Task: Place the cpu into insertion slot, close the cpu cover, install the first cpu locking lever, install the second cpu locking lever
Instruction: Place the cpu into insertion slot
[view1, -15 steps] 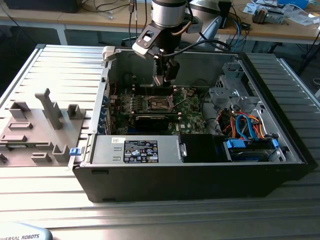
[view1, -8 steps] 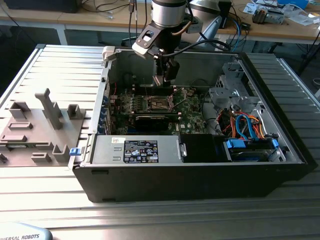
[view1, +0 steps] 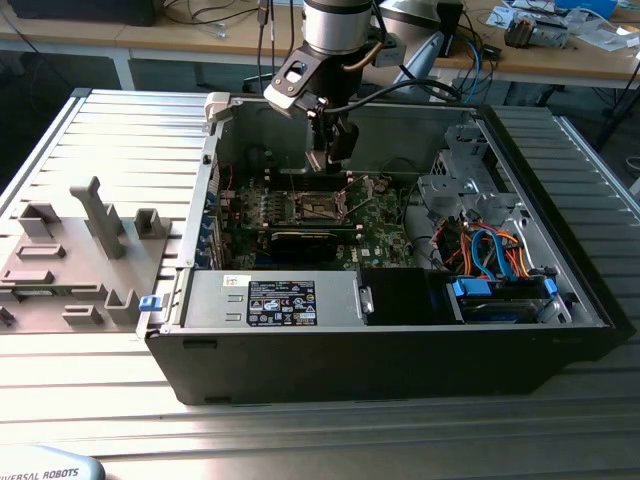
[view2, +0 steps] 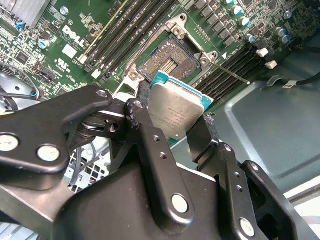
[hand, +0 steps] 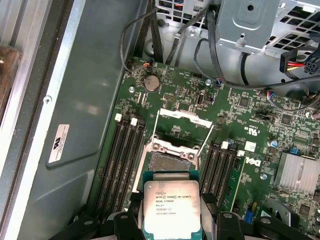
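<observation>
My gripper (view2: 172, 115) is shut on the cpu (view2: 175, 112), a square chip with a silvery top and a teal edge, held by two opposite sides. In the exterior view the gripper (view1: 333, 152) hangs inside the open computer case, a little above the insertion slot (view1: 318, 207). The insertion slot (hand: 170, 162) lies bare just beyond the cpu (hand: 172, 207), its dark centre uncovered. The cpu cover (hand: 182, 116) is swung open on the far side of the slot. A thin wire lever (view2: 230, 74) stands free beside the insertion slot (view2: 167, 62).
Long memory slots (hand: 122, 160) flank the socket on both sides. A power supply (view1: 290, 300) lies in front. A drive cage (view1: 460, 170) and cables (view1: 490, 250) fill the exterior view's right. A grey fixture tray (view1: 80, 250) sits outside the case.
</observation>
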